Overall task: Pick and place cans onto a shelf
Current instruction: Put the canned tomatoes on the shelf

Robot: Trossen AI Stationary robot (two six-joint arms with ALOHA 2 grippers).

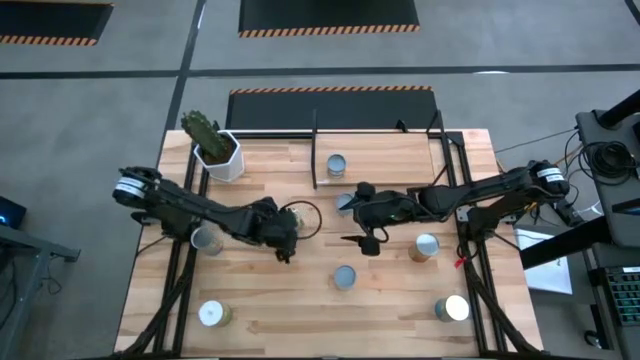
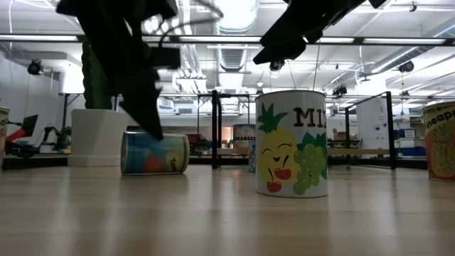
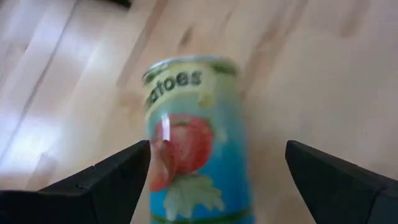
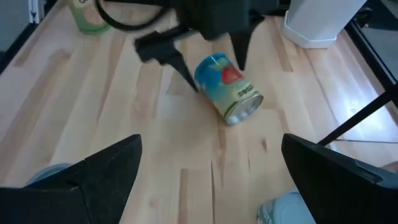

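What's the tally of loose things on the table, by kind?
Standing cans: 7
Can on its side: 1
Plant pot: 1
Total: 9

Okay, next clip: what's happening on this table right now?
Two arms are sorting cans onto a shelf, where one can already stands. The left gripper, open, hangs over a tomato can lying on its side, its fingers either side but not closed on it. The right gripper is open above the table's middle, holding nothing. Several other cans stand upright around the table, including a pineapple-and-grape one.
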